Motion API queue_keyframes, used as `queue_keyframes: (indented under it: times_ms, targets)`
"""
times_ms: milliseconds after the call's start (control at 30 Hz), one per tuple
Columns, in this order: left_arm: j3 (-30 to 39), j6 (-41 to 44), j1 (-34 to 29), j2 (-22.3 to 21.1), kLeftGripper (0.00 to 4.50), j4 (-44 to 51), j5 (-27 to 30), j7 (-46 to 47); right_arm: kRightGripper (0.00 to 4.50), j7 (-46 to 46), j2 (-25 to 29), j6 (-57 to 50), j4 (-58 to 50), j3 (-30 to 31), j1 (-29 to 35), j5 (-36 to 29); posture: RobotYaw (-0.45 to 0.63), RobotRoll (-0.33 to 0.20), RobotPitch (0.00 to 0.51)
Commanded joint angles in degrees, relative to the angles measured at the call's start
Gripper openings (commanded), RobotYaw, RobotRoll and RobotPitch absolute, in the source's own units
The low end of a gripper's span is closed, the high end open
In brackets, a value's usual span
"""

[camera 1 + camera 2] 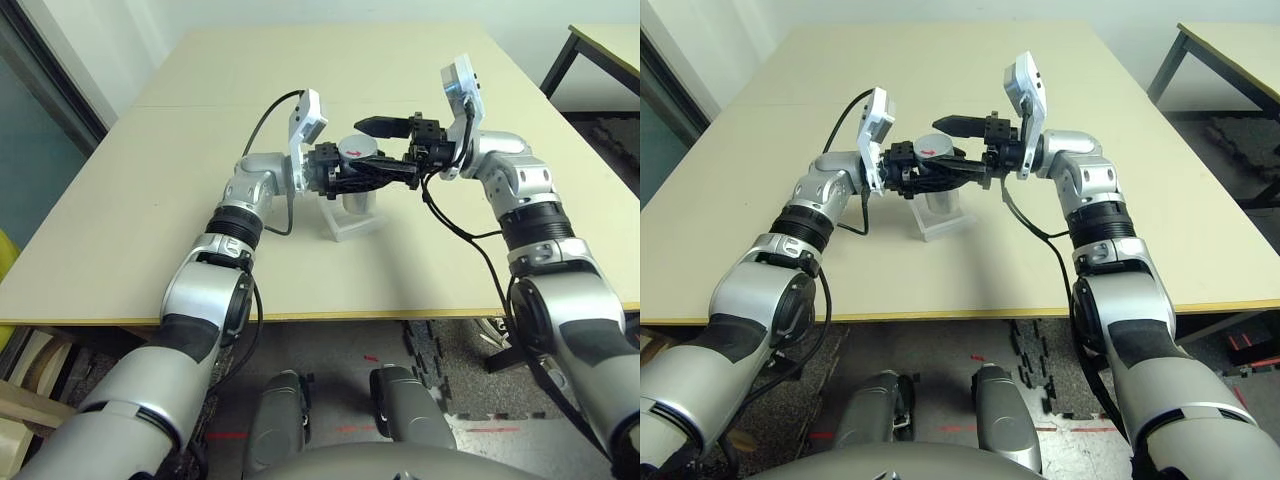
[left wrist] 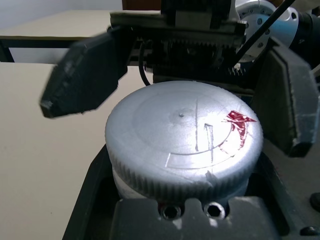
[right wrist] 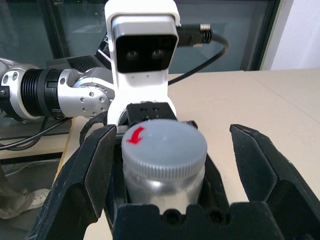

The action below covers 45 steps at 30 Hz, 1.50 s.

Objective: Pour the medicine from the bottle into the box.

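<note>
The silver-grey bottle (image 1: 357, 200) stands upright in the air, its round grey cap (image 3: 165, 145) with a red mark on top. My left gripper (image 1: 352, 176) is shut on the bottle's body just under the cap. My right gripper (image 3: 172, 131) faces it from the other side, open, with one black finger (image 3: 85, 175) close beside the cap and the other finger (image 3: 265, 170) well clear of it. The clear box (image 1: 345, 228) lies on the table right below the bottle.
The tan table (image 1: 150, 200) spreads wide on all sides of the box, with its front edge (image 1: 330, 318) near me. A second table (image 1: 605, 45) with dark legs stands at the far right. The left wrist's white camera housing (image 3: 142, 45) rises just behind the bottle.
</note>
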<state>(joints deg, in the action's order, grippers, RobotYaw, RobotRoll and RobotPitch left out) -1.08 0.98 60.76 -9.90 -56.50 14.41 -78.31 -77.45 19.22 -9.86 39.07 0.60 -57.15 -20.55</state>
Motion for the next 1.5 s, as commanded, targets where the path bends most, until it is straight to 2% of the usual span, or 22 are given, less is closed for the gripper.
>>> queue_keyframes:
  times_ms: [33,667,967,1200,1500]
  targets:
    - [-0.64,-0.49,0.49,0.08,2.72,0.56,-1.12,-0.35,4.5,0.26,-0.59,1.14,1.76,0.39,-1.26,1.11,-0.28,0.0,0.056]
    - [-0.75,0.54,0.16,0.59,2.72,2.26,-1.24,-0.86,4.5,2.0,-1.91,3.66,5.35,0.68,-2.51,3.8,-0.27,0.0,0.048]
    - [-0.96,1.79,-0.86,-0.49,2.72,3.99,-1.04,-2.28,4.5,2.48,-1.52,3.95,7.56,-0.43,-2.8,3.46,-0.26,0.0,0.049]
    - [-0.23,2.87,-1.03,-0.62,2.72,4.6,0.08,-2.97,4.5,2.81,-0.58,3.41,9.09,-1.73,-2.29,2.41,-0.26,0.0,0.053]
    - [0.01,3.81,-1.43,-1.89,2.72,5.3,0.2,-3.68,4.5,1.74,3.19,3.24,12.09,-3.52,-2.25,0.35,-0.25,0.0,0.056]
